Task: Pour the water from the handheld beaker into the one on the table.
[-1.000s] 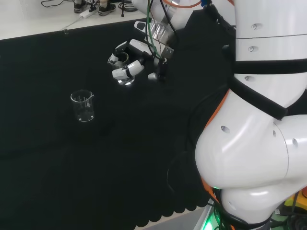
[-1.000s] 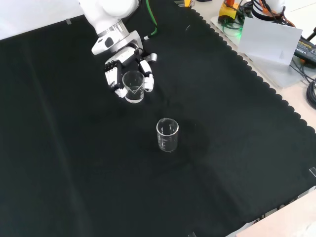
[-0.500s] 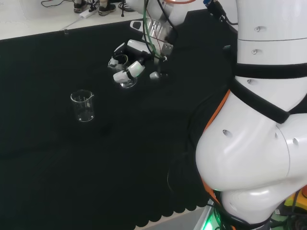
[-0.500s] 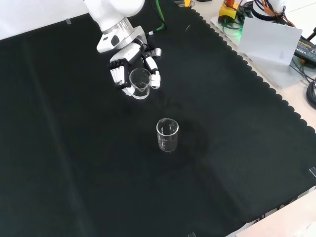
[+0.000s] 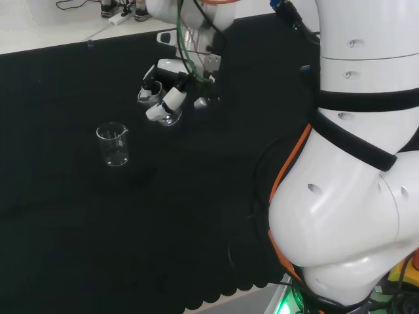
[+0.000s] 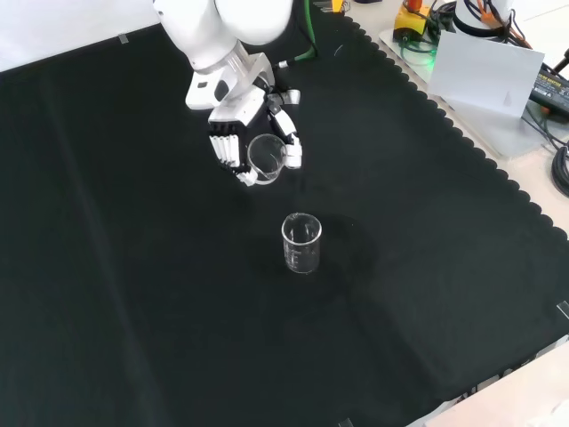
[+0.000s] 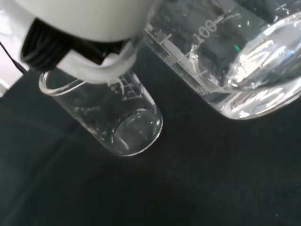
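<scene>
Above the black cloth (image 6: 133, 267), the hand (image 6: 238, 133) has its fingers and thumb curled round a clear beaker (image 6: 266, 157), held clear of the surface. Against the earlier front views, hand and beaker have shifted down and to the right, closing on the second beaker (image 6: 301, 242), which stands upright on the cloth in its former spot. The two vessels remain apart, the held one up and to the left of the standing one. In the head view the hand (image 5: 163, 91) with its beaker (image 5: 159, 103) has moved left toward the standing beaker (image 5: 113, 144), and the beaker appears tilted. The wrist view shows the held beaker (image 7: 235, 56) close up, with liquid pooled at its base, and the standing beaker (image 7: 117, 122) beyond it on the cloth (image 7: 211, 188); a white part of the hand (image 7: 84, 28) overlaps the standing beaker's rim. The arm's white links (image 5: 353, 163) stand at the head view's right. Nothing lies on the cloth between the two beakers.
</scene>
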Available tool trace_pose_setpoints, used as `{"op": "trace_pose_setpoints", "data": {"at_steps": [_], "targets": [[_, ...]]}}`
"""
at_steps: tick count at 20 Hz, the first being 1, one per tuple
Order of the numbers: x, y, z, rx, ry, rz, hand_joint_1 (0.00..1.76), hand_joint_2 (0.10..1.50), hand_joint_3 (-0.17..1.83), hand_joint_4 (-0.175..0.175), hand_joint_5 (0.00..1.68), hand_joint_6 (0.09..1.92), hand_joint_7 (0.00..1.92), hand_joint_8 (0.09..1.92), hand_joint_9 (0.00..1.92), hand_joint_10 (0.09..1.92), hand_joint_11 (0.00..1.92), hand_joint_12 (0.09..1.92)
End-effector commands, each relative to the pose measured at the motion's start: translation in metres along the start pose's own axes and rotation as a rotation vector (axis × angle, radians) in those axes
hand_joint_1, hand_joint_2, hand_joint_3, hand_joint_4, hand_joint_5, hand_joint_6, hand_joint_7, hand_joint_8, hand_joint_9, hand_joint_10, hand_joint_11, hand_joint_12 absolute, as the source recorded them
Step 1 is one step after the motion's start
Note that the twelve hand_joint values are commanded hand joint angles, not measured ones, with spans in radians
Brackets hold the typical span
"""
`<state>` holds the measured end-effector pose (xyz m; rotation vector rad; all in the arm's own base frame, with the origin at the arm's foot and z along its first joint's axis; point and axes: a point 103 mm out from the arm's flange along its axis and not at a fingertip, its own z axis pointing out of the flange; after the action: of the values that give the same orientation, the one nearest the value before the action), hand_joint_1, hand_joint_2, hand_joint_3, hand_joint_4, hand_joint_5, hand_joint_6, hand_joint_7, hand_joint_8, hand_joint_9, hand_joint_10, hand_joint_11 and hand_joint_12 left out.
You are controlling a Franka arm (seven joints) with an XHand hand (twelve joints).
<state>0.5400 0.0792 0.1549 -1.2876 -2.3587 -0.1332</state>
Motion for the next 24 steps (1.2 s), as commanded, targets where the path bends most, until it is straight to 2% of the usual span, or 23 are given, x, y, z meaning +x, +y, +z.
{"op": "trace_pose_setpoints", "data": {"at_steps": [1,9,24], "targets": [[0.015,0.01,-0.001,0.061,-0.074,0.003,1.32,0.57,0.8,-0.175,1.26,0.74,1.32,0.69,1.51,0.71,1.23,0.79],[0.023,0.015,0.001,0.106,-0.116,-0.015,1.32,0.56,0.82,-0.175,1.25,0.77,1.31,0.73,1.51,0.73,1.23,0.79],[0.045,0.033,0.004,0.255,-0.261,0.029,1.31,0.56,0.86,-0.175,1.21,0.85,1.28,0.81,1.49,0.79,1.22,0.79]]}}
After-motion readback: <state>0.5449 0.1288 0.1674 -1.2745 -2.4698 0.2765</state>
